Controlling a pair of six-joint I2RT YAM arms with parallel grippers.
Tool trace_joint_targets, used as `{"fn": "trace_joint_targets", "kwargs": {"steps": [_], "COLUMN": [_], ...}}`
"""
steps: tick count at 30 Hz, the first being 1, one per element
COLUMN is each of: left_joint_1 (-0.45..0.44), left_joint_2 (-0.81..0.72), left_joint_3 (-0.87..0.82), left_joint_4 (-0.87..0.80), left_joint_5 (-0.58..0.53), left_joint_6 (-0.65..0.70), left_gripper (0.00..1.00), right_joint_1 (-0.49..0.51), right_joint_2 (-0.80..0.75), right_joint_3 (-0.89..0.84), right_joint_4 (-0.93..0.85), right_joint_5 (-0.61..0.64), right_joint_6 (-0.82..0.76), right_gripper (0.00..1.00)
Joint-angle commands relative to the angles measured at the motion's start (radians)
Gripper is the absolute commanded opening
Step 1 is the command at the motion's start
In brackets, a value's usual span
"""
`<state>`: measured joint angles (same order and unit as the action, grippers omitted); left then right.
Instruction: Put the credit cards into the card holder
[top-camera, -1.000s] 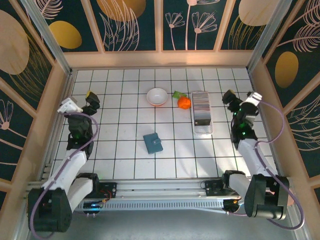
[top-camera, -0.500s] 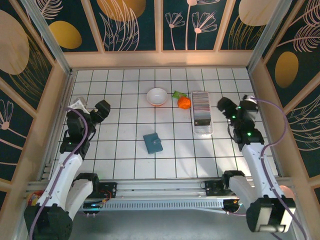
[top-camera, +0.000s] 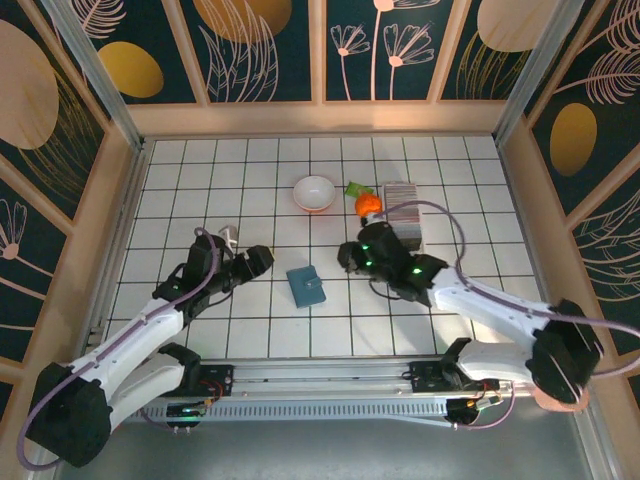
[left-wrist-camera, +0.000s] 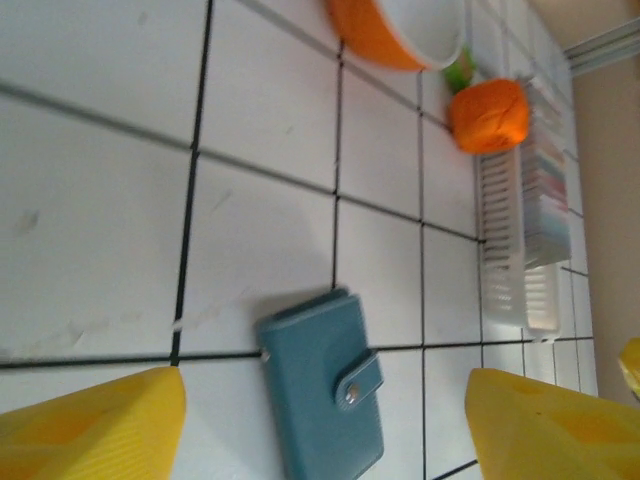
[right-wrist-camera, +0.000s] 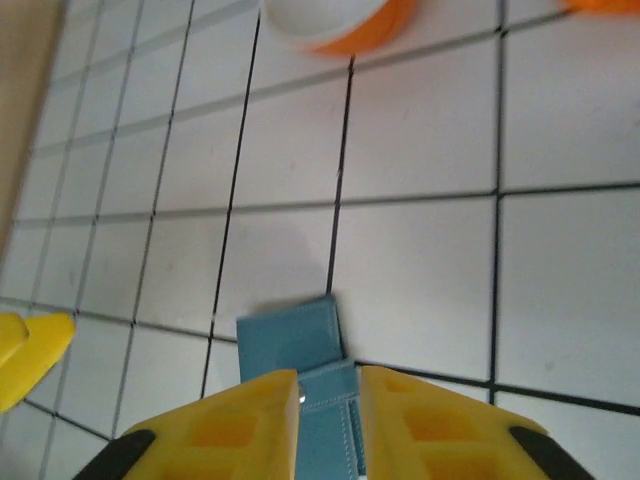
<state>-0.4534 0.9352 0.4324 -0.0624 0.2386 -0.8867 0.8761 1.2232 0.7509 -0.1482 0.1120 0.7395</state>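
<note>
Teal-blue folding card holder (top-camera: 306, 286), snapped shut by its strap, lies flat near the middle of the white gridded tabletop (top-camera: 200, 160), a little toward the near edge. My left claw (top-camera: 258, 260) sits just to its left, apart from it, with the yellow fingers (left-wrist-camera: 90, 425) spread wide and nothing between them. From that wrist the holder shows in the gap ahead. My right claw (top-camera: 347, 257) hangs just to the holder's right. Its yellow fingers (right-wrist-camera: 240, 420) are narrowly apart with only a slim gap, clamped on nothing, and the holder's strap shows through the gap.

My pale grey-white credit cards (top-camera: 400, 192) stand edge-on as a striped stack in a clear ribbed plastic tray (left-wrist-camera: 510, 290) toward the far right of the tabletop, well apart from the holder. Just left of the tray rests a round orange toy with a green tuft (top-camera: 368, 204). Further left, near the far edge, stands a small bowl, white inside and orange outside (top-camera: 315, 193).
</note>
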Motion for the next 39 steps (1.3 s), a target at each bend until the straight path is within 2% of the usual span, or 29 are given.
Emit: {"fn": "trace_joint_targets", "kwargs": {"steps": [1,6,10,14,20,25,39], "left_joint_1": [-0.026,-0.058,-0.097,-0.137,-0.17,-0.189,-0.226], "left_joint_2": [-0.035,-0.04,-0.022,0.02,0.076,0.1,0.179], "left_joint_3": [-0.04,-0.058,-0.081,-0.09,-0.093,-0.092,-0.105], "left_joint_4": [-0.008,-0.012,0.031,0.054,0.106,0.129,0.246], "left_joint_5": [0.013,0.011,0.021,0.016,0.019,0.018,0.042], "left_joint_6": [-0.051,-0.073,-0.104,-0.116,-0.135,-0.149,-0.19], "left_gripper": [0.7,0.61,0.61,0.62,0.62,0.58,0.53], "right_joint_1": [0.056,0.113,0.126,0.123,0.112,0.11,0.09], "right_joint_2": [0.098,0.258,0.347,0.398,0.436,0.452,0.452], "right_joint_3": [0.038,0.089,0.114,0.119,0.09,0.065,-0.002], "right_joint_4": [0.101,0.15,0.163,0.18,0.212,0.22,0.177], "right_joint_5": [-0.002,-0.032,-0.023,-0.026,-0.037,-0.028,0.019], "right_joint_6": [0.068,0.104,0.135,0.15,0.175,0.189,0.197], "right_gripper": [0.14,0.05,0.01,0.0,0.0,0.0,0.0]}}
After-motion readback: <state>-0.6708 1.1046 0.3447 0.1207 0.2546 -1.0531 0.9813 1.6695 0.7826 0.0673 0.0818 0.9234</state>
